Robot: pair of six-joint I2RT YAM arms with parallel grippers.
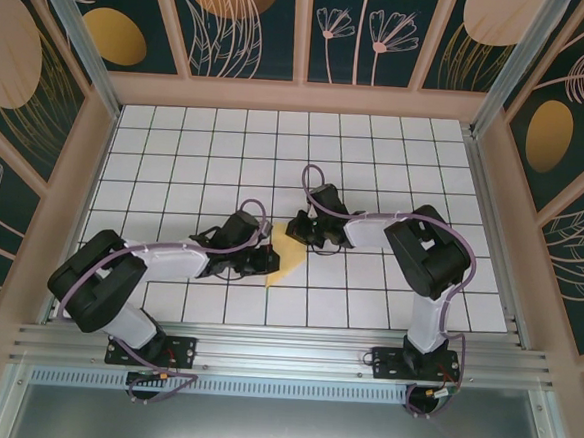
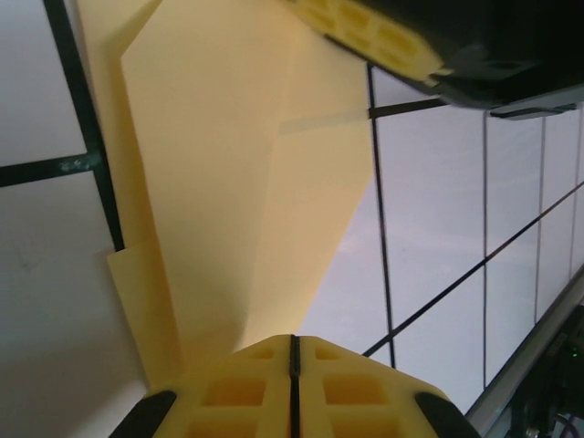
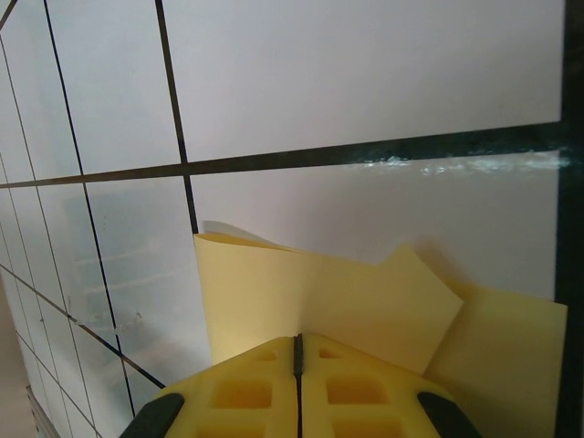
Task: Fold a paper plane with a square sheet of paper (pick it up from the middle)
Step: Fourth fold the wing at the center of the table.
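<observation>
The pale-yellow sheet of paper [image 1: 288, 266] lies folded in layers on the white grid table between my two grippers. In the left wrist view the paper [image 2: 228, 182] tapers down a long centre crease to my left gripper [image 2: 293, 339], whose shut jaws hold nothing and slide over the paper to press the crease. My right gripper [image 3: 297, 338] is shut and presses down on the opposite edge, where the paper [image 3: 301, 287] lies nearly flat in overlapping flaps. From above, the left gripper [image 1: 269, 261] is at the paper's left side and the right gripper [image 1: 297, 231] at its far end. The right gripper's yellow fingers [image 2: 374, 32] show in the left wrist view.
The white tiled table [image 1: 227, 144] with black grid lines stretches to wooden walls at the back and sides. An aluminium rail [image 1: 282, 359] runs along the near edge, carrying both arm bases. Purple cables loop over each wrist.
</observation>
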